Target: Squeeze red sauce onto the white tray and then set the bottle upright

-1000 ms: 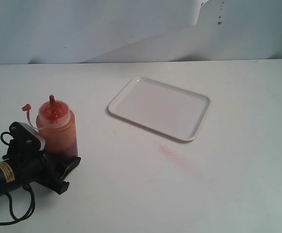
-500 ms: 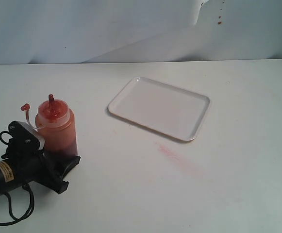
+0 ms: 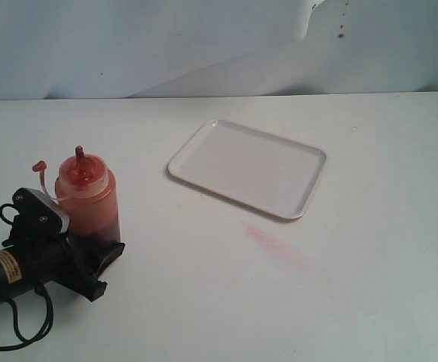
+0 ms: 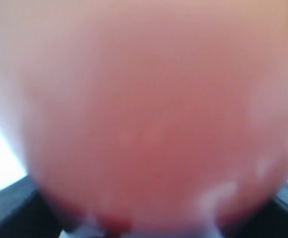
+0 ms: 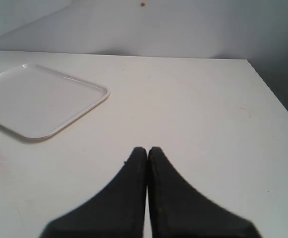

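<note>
The bottle (image 3: 87, 202) stands upright on the table at the left, orange-red with a pointed red nozzle and its small tethered cap hanging off to the side. My left gripper (image 3: 90, 243) holds its lower part, one black finger (image 3: 110, 256) showing beside it. In the left wrist view the bottle (image 4: 144, 114) is a blur filling the frame, with dark fingers (image 4: 7, 210) at the corners. The white tray (image 3: 247, 167) lies right of centre, with no red sauce showing on it. My right gripper (image 5: 147, 148) is shut on nothing, over bare table beside the tray (image 5: 39, 96).
A faint pale pink smear (image 3: 275, 245) marks the table in front of the tray. Small red spots (image 3: 341, 35) dot the back wall. The left arm's black cable (image 3: 22, 332) loops near the front edge. The table's right edge (image 5: 275, 104) is near my right gripper.
The left gripper and the bottle have shifted very slightly to the left together. The tray and the right gripper's surroundings look the same.
</note>
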{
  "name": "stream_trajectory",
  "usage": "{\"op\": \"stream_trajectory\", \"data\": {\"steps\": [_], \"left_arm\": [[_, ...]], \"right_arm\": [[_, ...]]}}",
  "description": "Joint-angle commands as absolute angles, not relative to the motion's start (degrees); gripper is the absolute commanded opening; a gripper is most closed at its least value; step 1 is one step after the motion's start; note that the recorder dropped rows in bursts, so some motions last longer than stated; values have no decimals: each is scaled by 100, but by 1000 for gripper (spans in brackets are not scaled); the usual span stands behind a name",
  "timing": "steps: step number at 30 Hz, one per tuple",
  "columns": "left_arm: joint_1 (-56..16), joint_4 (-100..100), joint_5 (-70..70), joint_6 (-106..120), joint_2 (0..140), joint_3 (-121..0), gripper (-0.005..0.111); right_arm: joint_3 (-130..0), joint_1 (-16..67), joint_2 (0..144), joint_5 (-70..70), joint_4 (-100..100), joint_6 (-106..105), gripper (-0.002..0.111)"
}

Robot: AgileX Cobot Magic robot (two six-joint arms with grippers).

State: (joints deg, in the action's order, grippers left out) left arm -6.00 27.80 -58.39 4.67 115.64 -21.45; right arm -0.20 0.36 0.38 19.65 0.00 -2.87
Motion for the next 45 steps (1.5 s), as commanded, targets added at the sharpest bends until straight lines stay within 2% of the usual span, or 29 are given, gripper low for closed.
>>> {"op": "stream_trajectory", "data": {"steps": [1, 6, 11, 17, 23, 26, 36, 45], "left_arm": [[-598, 2761, -6191, 475, 11463, -2156, 0], [-598, 2761, -6191, 475, 11463, -2156, 0], [-598, 2761, -6311, 475, 11463, -2156, 0], [-598, 2932, -6543, 464, 11463, -2156, 0], [-598, 3191, -6924, 464, 11463, -2156, 0], [-598, 3406, -6996, 464, 11463, -2156, 0], [-624, 3685, -6996, 474, 11463, -2552, 0], [-624, 4129, -6899, 474, 11463, -3675, 0]], "right_arm": [[0, 0, 0, 1954, 0, -269, 0], [0, 0, 0, 1770, 132, -256, 0], [0, 0, 0, 1326, 1445, -255, 0], [0, 0, 0, 671, 1747, -255, 0], [0, 0, 0, 193, 3749, -255, 0], [0, 0, 0, 0, 4088, -255, 0], [-18, 4, 0, 142, 4178, -368, 0], [-1684, 4, 3, 1141, 4003, -2377, 0]]}}
